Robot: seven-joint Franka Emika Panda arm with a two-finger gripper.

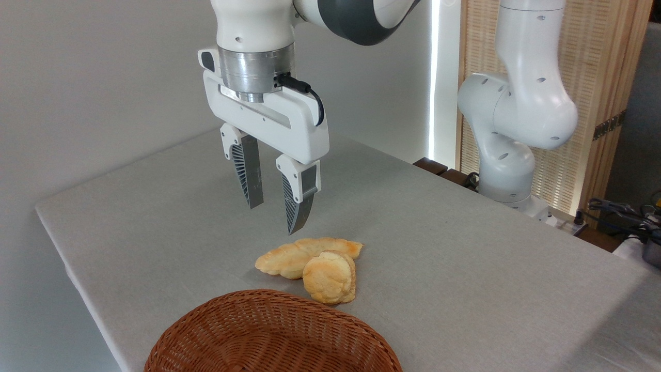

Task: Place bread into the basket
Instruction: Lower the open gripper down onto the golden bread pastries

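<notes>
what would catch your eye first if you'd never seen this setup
The white gripper hanging open above the grey table, fingers pointing down. Just below it two golden pastries touch: a round bread leaning on a longer braided pastry. A reddish wicker basket fills the bottom edge.

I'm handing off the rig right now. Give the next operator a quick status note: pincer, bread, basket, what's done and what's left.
Pincer: open and empty, pointing down, hanging above the table, up and to the left of the pastries.
Bread: round bun on the table, leaning against the longer braided pastry behind it, just beyond the basket's far rim.
Basket: at the near table edge, partly out of frame; the visible part holds nothing.
Done: nothing grasped yet.
Left: lower onto the bun only, grip it, lift, carry it over the basket, release.
</notes>
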